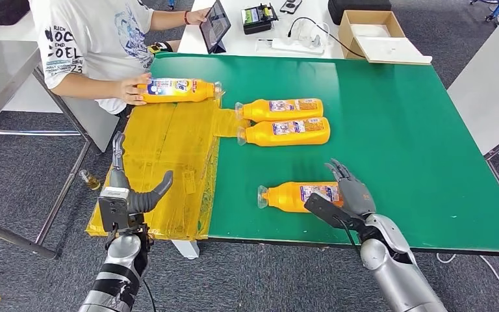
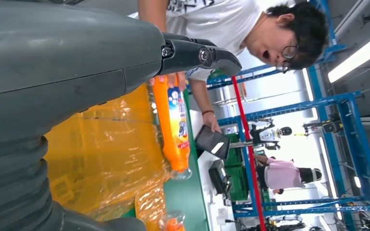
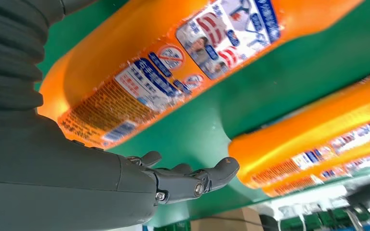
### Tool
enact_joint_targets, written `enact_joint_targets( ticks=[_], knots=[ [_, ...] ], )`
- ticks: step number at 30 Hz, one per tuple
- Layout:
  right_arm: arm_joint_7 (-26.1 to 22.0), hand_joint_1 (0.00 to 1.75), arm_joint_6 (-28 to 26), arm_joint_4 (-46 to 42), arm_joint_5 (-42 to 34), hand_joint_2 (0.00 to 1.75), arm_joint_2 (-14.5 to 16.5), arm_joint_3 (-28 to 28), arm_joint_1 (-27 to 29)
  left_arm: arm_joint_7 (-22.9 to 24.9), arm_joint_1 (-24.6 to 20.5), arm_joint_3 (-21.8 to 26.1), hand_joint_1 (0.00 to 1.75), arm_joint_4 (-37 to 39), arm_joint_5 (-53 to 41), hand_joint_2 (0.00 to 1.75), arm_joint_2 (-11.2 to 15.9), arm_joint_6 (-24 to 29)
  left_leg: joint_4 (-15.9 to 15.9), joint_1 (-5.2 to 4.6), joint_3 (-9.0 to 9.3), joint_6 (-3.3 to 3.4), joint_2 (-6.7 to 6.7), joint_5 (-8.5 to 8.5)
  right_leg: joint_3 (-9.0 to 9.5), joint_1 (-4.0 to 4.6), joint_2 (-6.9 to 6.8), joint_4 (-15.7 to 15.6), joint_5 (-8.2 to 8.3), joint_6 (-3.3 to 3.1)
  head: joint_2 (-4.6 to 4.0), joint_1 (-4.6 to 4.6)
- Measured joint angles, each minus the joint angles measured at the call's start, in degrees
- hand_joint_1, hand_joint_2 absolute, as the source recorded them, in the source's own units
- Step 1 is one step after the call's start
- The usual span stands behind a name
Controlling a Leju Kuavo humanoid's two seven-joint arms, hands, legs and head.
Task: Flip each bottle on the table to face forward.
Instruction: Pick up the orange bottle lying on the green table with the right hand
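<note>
Several orange bottles lie on their sides on the green table (image 1: 377,117). The nearest bottle (image 1: 299,196) (image 3: 173,62) lies near the front edge, cap to the left. My right hand (image 1: 344,195) (image 3: 183,180) is at its base end with fingers spread, holding nothing. Two more bottles (image 1: 281,109) (image 1: 286,132) lie side by side in the middle. A fourth bottle (image 1: 179,90) (image 2: 172,125) lies on the yellow sheet (image 1: 162,162), and a person's hand (image 1: 130,89) rests on it. My left hand (image 1: 130,195) hangs open above the yellow sheet at the table's left front.
A person in a white shirt (image 1: 97,39) sits at the far left with a tablet (image 1: 216,26). A cardboard box (image 1: 373,32) and devices sit on the white table beyond. The right half of the green table is bare.
</note>
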Motion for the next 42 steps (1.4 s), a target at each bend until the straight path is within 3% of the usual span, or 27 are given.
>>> enact_joint_targets(
  ticks=[9, 17, 34, 42],
  knots=[
    [0.0, 0.00, 0.2, 2.7, 0.0, 1.75, -0.5, 0.0, -0.8, 0.1, 0.3, -0.2, 0.00, 0.4, 0.0, 1.75, -0.3, -0.3, 0.0, -0.01, -0.03, 0.01, 0.00, 0.00, 0.00, -0.02, 0.00, 0.0, 0.00, 0.00, 0.00, 0.01],
    [-0.1, 0.00, 3.5, 6.1, -2.1, 1.75, -1.0, 1.0, -3.4, 0.5, 0.2, -0.9, 0.00, 1.7, 0.0, 1.75, -0.3, -0.8, 0.0, -0.01, 0.00, 0.01, 0.01, 0.01, 0.00, -0.01, 0.00, 0.0, 0.00, 0.00, 0.00, 0.00],
    [-0.3, 0.00, 12.8, 19.0, -6.1, 1.75, -4.2, 7.0, -13.9, 1.6, -1.8, -1.2, 0.00, 6.4, 6.9, 1.75, -0.4, -6.8, 0.0, -0.02, 0.11, 0.05, 0.03, 0.04, 0.11, -0.02, 0.01, 0.0, 0.03, 0.02, 0.00, -0.01],
    [-1.2, 0.00, 20.3, 24.0, -9.2, 1.75, -6.1, 11.9, -18.7, 1.9, -3.5, -1.3, 0.00, 9.3, 8.8, 1.75, -0.4, -8.6, 0.0, -0.02, 0.14, 0.05, 0.03, 0.05, 0.12, -0.01, 0.01, 0.0, 0.04, 0.03, 0.00, 0.00]
  ],
)
